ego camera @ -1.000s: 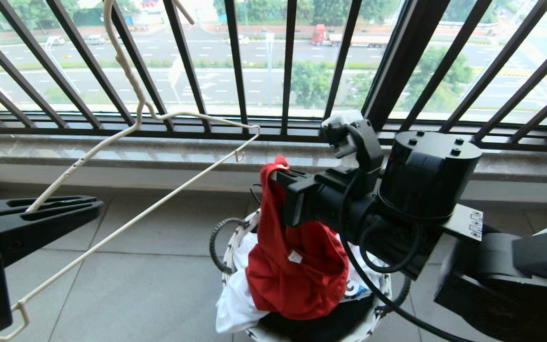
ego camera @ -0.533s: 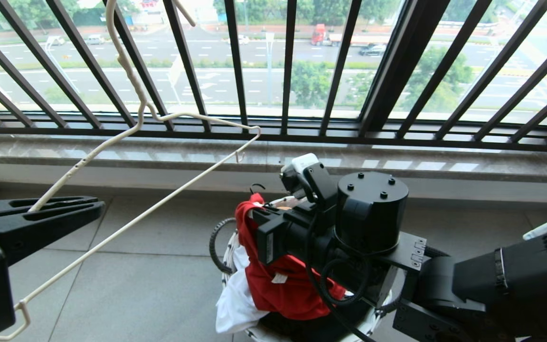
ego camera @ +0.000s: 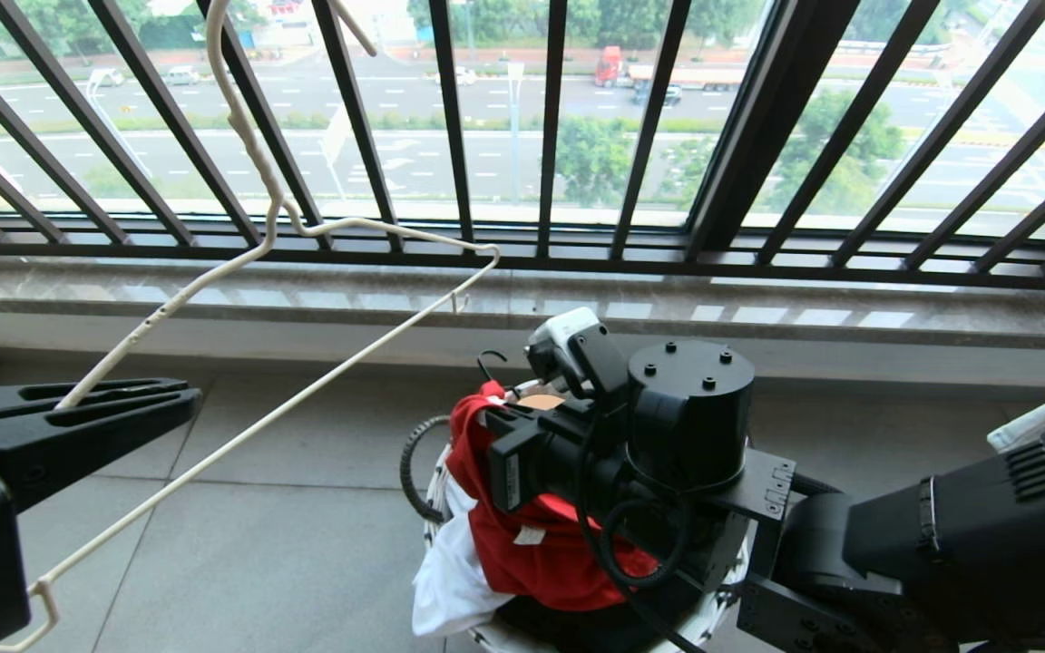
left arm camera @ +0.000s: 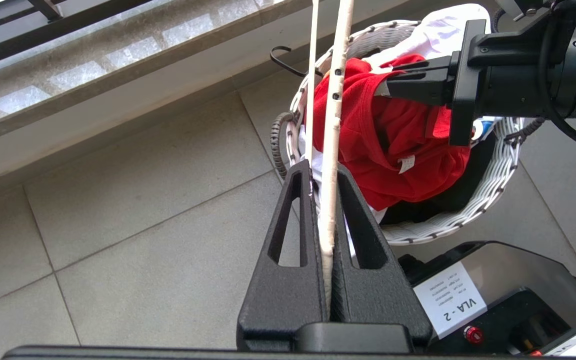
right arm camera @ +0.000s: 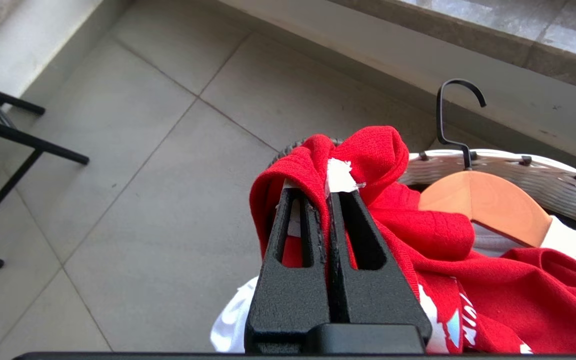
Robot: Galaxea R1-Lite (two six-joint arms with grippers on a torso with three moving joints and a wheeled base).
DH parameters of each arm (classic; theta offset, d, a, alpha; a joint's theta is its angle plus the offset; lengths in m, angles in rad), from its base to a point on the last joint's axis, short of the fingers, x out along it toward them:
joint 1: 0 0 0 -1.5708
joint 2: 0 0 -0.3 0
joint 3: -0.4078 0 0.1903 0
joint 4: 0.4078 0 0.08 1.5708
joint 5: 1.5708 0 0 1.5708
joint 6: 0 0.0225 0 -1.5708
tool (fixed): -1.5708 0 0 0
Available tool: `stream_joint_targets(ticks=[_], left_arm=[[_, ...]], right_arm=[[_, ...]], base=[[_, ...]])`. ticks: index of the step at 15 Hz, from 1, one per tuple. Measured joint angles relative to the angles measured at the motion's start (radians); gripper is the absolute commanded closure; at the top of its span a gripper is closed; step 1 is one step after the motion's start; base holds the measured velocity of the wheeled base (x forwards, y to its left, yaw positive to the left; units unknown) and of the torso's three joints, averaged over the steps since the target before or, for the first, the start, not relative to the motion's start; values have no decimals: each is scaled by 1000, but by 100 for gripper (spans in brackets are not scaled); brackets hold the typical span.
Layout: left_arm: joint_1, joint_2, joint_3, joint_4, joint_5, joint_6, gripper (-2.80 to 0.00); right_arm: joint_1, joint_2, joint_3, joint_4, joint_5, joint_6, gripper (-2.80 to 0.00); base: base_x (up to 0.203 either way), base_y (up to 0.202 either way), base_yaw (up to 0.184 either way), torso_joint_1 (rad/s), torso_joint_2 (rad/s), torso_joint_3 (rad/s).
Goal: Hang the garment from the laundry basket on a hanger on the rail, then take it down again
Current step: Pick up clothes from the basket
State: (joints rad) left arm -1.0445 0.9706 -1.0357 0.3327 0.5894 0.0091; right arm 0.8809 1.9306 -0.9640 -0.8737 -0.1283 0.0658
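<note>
Over the basket (ego camera: 436,485) I have the right gripper (right arm camera: 327,200) pinched shut on the red shirt's (ego camera: 532,558) collar, mostly bunched inside, while the left gripper (left arm camera: 322,175) clamps the wire hanger (ego camera: 241,263); I should keep lowering the shirt into the basket, then open the right gripper.

The floor (ego camera: 305,508) was laid with large pale grey tiles with thin dark joints, running up to the low wall under the stone window sill (ego camera: 305,295). The laundry basket (left arm camera: 493,195) stood directly on the tiles near that wall. Black metal legs (right arm camera: 3,135) stood on the tiles well apart from it.
</note>
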Motion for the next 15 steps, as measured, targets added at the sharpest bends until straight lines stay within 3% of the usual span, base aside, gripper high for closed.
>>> stream_joint_targets(ticks=[2, 6, 7, 15], left_arm=[[0, 1, 2, 0, 1, 0, 0], [0, 1, 2, 0, 1, 0, 0], [0, 1, 2, 0, 0, 0, 0], [-1, 1, 2, 0, 0, 0, 0]], right_arm=[[-14, 6, -2, 73, 0, -24, 0], [-17, 25, -3, 82, 4, -25, 0], [-17, 27, -3, 82, 5, -25, -280], [13, 6, 9, 82, 8, -21, -280]], base=[[0, 0, 0, 0, 0, 0], [0, 0, 0, 0, 0, 0], [0, 0, 0, 0, 0, 0], [0, 0, 0, 0, 0, 0]])
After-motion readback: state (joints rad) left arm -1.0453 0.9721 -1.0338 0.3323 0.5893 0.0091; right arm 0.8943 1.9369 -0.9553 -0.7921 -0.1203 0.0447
